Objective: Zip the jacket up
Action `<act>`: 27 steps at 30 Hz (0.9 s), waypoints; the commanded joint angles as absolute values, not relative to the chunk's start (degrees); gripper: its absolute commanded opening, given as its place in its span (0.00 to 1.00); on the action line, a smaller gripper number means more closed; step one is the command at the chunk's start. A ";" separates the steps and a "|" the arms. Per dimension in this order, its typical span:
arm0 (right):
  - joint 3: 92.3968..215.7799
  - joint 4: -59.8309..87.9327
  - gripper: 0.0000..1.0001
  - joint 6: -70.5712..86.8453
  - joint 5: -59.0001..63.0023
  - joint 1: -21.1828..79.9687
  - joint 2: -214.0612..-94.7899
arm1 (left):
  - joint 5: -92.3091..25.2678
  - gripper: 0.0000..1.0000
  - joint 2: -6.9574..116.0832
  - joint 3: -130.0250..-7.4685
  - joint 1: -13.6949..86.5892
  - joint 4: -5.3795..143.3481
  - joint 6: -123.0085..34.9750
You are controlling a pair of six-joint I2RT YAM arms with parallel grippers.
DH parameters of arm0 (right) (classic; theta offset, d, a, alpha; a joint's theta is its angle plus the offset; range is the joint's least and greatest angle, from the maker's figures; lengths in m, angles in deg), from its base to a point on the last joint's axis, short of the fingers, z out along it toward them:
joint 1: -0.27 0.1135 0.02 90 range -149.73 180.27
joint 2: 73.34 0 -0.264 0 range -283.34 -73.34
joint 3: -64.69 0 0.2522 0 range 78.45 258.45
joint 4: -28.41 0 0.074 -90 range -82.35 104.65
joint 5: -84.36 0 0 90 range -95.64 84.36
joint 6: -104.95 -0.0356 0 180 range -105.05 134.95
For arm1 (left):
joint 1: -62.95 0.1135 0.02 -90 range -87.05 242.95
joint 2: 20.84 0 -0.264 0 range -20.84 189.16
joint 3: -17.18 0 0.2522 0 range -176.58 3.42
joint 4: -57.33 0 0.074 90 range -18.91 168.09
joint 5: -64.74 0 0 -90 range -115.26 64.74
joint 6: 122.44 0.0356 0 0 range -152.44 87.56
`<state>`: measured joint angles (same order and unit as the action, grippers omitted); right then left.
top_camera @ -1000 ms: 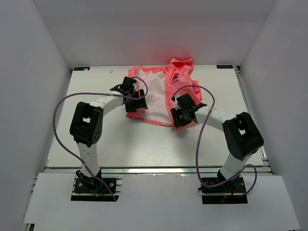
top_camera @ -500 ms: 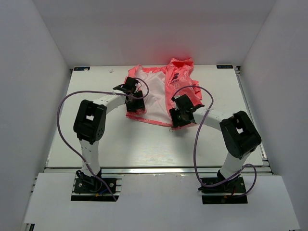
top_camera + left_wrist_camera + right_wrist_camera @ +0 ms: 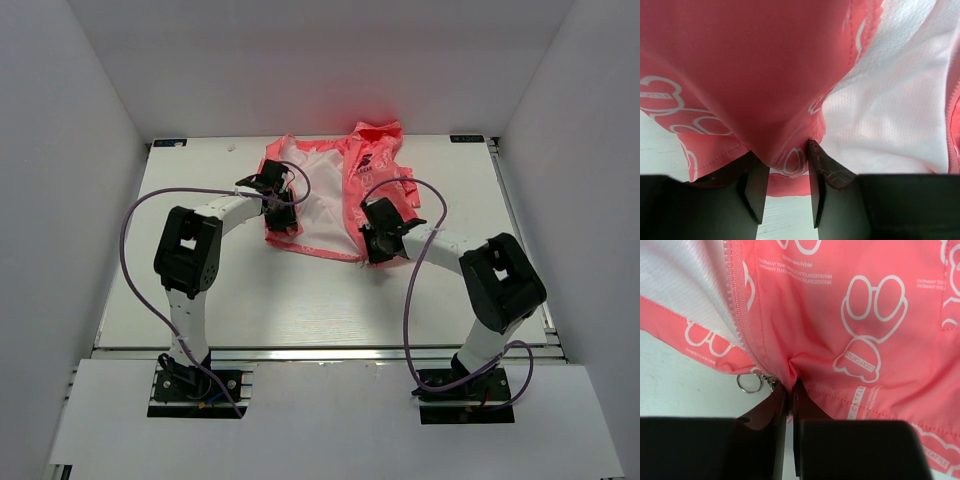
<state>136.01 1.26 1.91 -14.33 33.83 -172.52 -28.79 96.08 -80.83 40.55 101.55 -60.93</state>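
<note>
Since a second ago, nudged inward along the hem: right gripper [image 3: 789,390] now pinched tight on jacket [image 3: 335,195] fabric beside the zipper pull [image 3: 755,382]. Left gripper [image 3: 786,172] part-closed around a hem fold, jacket spread open mid-table [image 3: 250,290], lining up.

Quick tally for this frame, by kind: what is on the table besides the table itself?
Jackets: 1, the coral-pink jacket, lying open with its white lining up
Robot arms: 2, the left gripper and right gripper both at the jacket's near hem
Zipper pull rings: 1, the metal ring by the right jaws
Total: 4
</note>
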 commanded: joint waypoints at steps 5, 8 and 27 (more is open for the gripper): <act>139.10 -6.18 0.06 1.86 -15.04 33.67 -166.95 | -28.77 0.03 93.77 -81.13 40.27 101.15 -59.86; 138.49 -7.85 0.07 1.86 -16.89 33.31 -166.51 | -28.69 0.00 92.80 -79.99 40.27 100.45 -59.86; 133.30 -2.76 0.02 0.72 -6.70 33.14 -168.53 | -27.89 0.00 90.43 -77.61 40.27 98.60 -59.33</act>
<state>133.33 -5.12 1.78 -8.60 33.26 -168.61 -27.37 94.77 -78.20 40.42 99.82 -59.88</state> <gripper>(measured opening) 0.080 0.025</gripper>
